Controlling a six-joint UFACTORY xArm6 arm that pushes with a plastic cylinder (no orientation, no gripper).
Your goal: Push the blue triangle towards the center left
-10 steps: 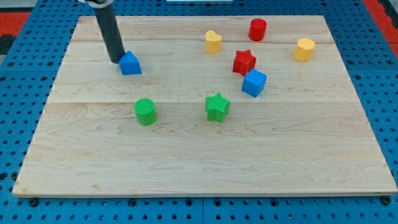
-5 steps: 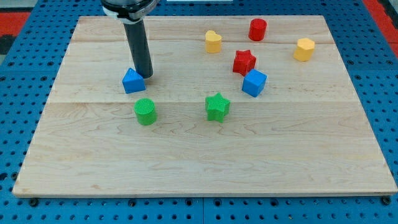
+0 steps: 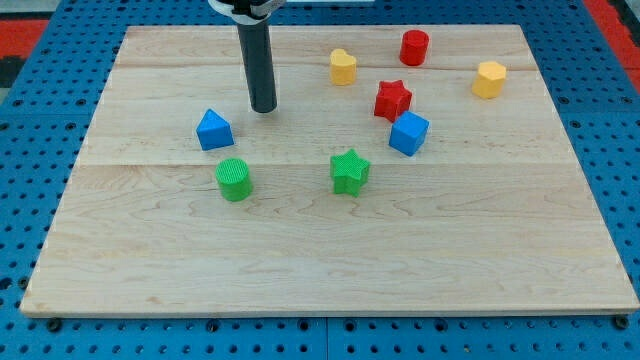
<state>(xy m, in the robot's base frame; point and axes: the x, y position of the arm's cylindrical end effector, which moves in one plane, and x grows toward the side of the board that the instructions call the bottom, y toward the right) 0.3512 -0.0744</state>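
Observation:
The blue triangle (image 3: 214, 130) sits on the wooden board (image 3: 320, 250) left of centre, just above the green cylinder (image 3: 234, 179). My tip (image 3: 264, 108) rests on the board up and to the right of the blue triangle, a short gap away and not touching it. The dark rod rises from the tip to the view's top edge.
A green star (image 3: 350, 171) lies near the centre. A blue cube (image 3: 408, 133) and a red star (image 3: 393, 99) sit right of centre. A yellow heart-like block (image 3: 343, 67), a red cylinder (image 3: 414, 47) and a yellow block (image 3: 490, 79) lie along the top right.
My tip pushed the blue triangle down the board a little, then moved right and up, away from it. The triangle has stayed put over the last half second.

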